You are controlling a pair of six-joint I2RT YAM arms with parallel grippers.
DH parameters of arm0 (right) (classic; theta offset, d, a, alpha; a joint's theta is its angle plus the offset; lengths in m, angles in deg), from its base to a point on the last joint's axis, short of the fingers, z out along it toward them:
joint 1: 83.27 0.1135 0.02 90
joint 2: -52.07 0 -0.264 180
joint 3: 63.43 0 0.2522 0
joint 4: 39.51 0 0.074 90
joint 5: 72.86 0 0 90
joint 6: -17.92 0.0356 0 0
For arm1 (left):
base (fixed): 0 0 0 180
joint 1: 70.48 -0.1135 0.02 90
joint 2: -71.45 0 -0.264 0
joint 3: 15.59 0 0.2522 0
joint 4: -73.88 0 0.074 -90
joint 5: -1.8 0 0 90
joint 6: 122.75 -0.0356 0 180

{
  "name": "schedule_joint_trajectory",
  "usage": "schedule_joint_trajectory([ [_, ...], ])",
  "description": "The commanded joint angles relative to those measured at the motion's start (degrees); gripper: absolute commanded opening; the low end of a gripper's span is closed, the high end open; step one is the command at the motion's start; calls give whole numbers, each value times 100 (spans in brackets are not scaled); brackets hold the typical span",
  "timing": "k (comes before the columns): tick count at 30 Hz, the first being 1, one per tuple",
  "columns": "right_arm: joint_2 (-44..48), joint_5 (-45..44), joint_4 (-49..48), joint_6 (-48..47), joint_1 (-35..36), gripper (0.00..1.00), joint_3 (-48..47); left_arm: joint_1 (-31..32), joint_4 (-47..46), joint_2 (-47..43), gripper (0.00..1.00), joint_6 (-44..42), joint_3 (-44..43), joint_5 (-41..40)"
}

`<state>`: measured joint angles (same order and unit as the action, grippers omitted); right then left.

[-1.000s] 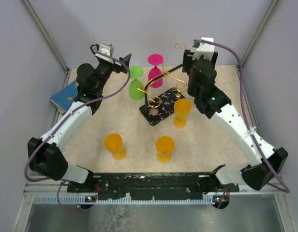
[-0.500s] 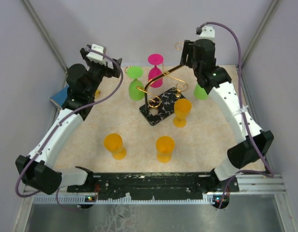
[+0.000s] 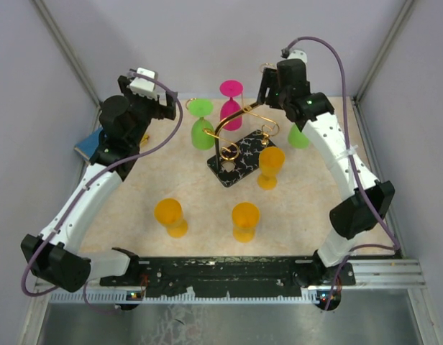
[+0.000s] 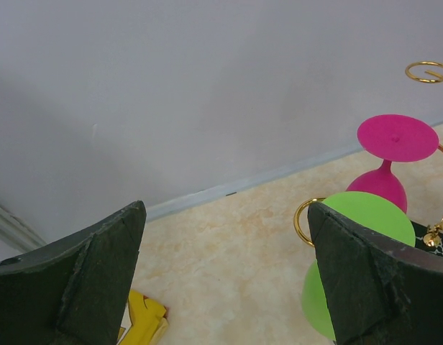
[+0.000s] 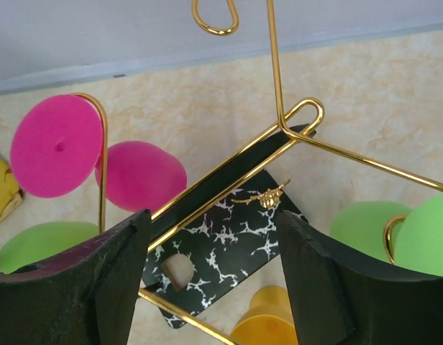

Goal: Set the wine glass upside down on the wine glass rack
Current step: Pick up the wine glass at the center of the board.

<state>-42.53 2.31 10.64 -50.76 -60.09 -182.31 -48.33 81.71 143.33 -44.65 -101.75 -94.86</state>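
Now that the right arm has shifted, the green wine glass (image 3: pixel 299 136) it was covering a second ago shows plainly. It sits at the right-hand branch of the wine glass rack (image 3: pixel 243 154). In the right wrist view a gold curl wraps its stem with the foot uppermost, so it looks to me to be hanging upside down as wanted, and that glass seems done.

The right gripper (image 5: pixel 213 244) has widened a little over the same second. Its jaws stand well apart with nothing between them, only gold wire and the marbled base beyond. That arm reaches high, its wrist above the far top of the rack and tipped down at it.

Another green glass (image 3: pixel 201 123) hangs on the left branch and a pink glass (image 3: pixel 231 100) on the far one. The left gripper (image 4: pixel 225 244) hovers just left of that left glass, spread fully and holding nothing. Three orange glasses (image 3: pixel 244 219) stand on the table (image 3: pixel 207 187) nearer the arms, so more hanging likely remains.
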Motion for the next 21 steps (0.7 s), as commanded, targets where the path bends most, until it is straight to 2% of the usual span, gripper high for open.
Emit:
schedule_joint_trajectory([
  [1, -301, 72, 322, 212, -15, 71, -412, 43, -62, -31, 99, -87, -18, -53],
  [3, -368, 67, 352, 267, -23, 72, -394, 40, -119, 3, 99, -98, -14, 5],
  [6, -471, 156, 246, 374, -45, 86, -361, 43, -224, 61, 99, -127, -25, 78],
  [8, -546, 174, 172, 432, -58, 91, -391, 41, -278, 112, 99, -172, -38, 90],
  [21, -825, 279, -341, 711, -264, 91, -431, 41, -570, 396, 99, -353, -177, 208],
])
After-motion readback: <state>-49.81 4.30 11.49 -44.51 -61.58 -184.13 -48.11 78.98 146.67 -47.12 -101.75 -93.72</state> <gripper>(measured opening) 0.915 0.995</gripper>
